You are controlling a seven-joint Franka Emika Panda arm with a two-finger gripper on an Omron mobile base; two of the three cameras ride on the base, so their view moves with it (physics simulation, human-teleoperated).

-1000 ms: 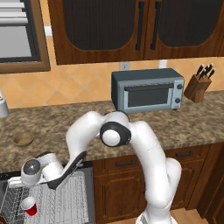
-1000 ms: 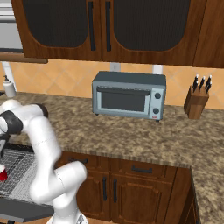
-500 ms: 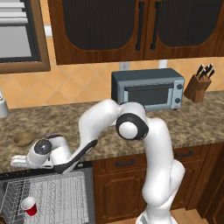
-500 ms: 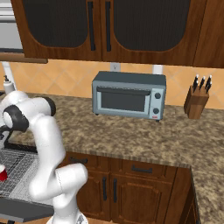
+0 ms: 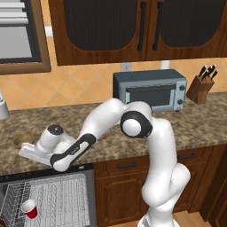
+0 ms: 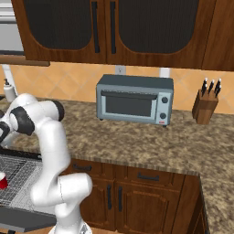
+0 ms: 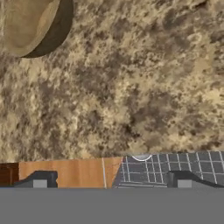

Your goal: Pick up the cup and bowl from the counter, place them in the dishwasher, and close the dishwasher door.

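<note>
Speckled brown stone runs along the table (image 5: 195, 124), with a grey toaster oven (image 5: 150, 91) and a knife block (image 5: 201, 84) well off past the robot's elbow. The hand (image 7: 112, 179) hovers open over the table's front edge, holding nothing. The bowl (image 7: 33, 24) sits just ahead of it. Below the hand, the cup (image 5: 29, 208) lies in the open dishwasher (image 5: 66, 199) rack.

A grey toaster oven (image 5: 150, 91) stands against the tiled backsplash; right of the toaster oven sits a wooden knife block (image 5: 201, 86) (dark handles up), dark wood cabinets (image 6: 105, 29) above.
</note>
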